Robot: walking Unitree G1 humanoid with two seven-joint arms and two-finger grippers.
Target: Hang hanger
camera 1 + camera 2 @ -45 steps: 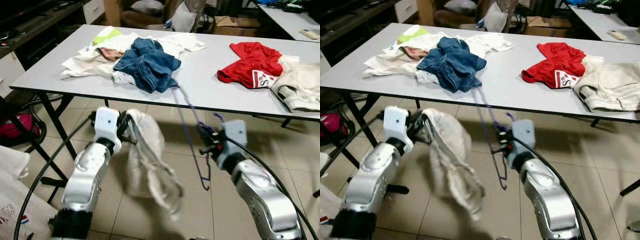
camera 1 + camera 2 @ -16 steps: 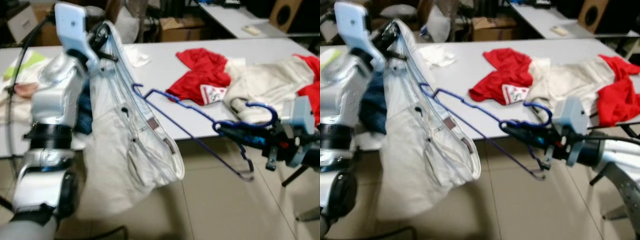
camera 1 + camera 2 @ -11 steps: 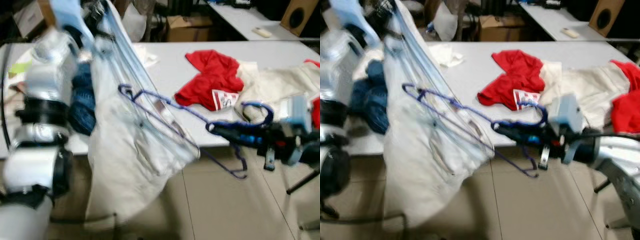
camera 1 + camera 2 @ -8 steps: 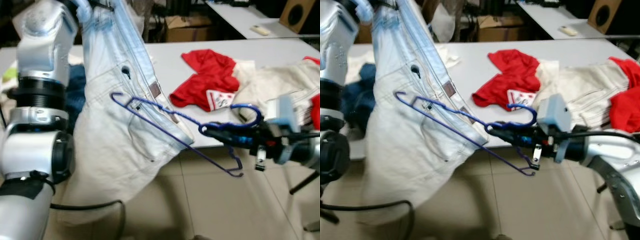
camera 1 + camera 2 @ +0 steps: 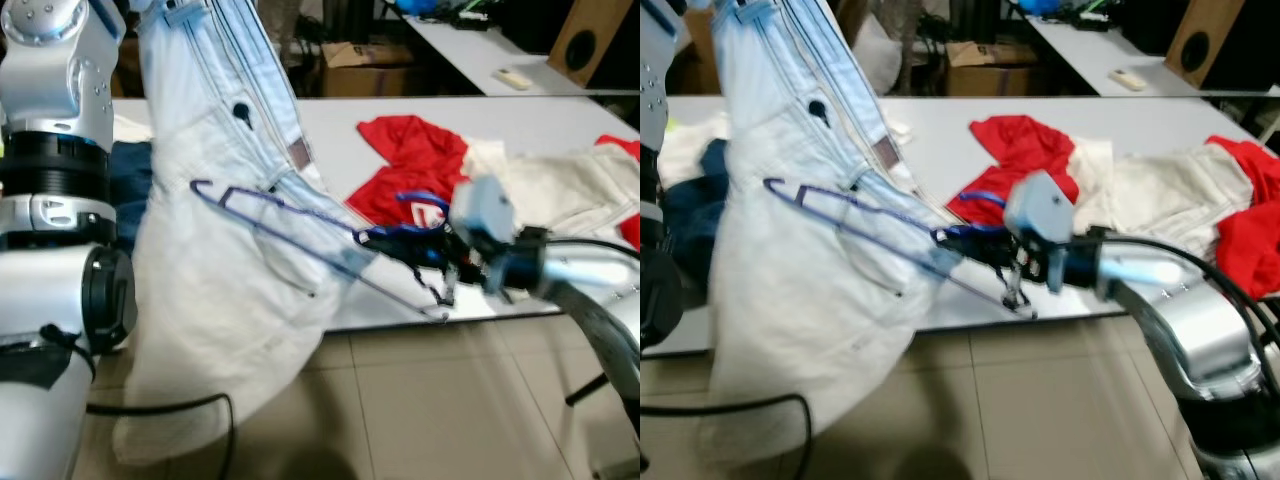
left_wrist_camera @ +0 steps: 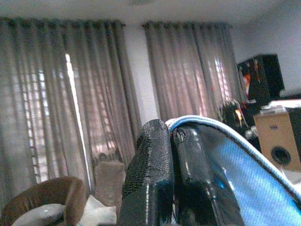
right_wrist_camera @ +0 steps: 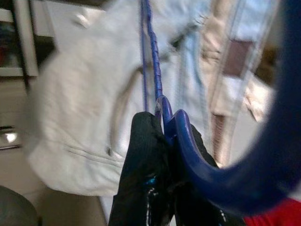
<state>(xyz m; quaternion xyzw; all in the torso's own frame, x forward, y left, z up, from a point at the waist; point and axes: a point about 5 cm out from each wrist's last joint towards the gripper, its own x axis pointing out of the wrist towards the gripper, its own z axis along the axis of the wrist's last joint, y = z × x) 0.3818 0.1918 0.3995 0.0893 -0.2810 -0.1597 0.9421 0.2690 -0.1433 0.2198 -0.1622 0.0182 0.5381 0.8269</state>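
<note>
A grey bench (image 5: 330,120) stands on a beige tiled floor (image 5: 470,400), with sheer curtains (image 6: 70,94) covering bright windows beyond.

A thin blue wire hanger (image 5: 300,225) lies nearly level in the air before the table, its hook toward the right and its far shoulder in front of hanging pale jeans (image 5: 215,290).

No legible text; white patch on red shirt (image 5: 425,163) too blurred.
</note>
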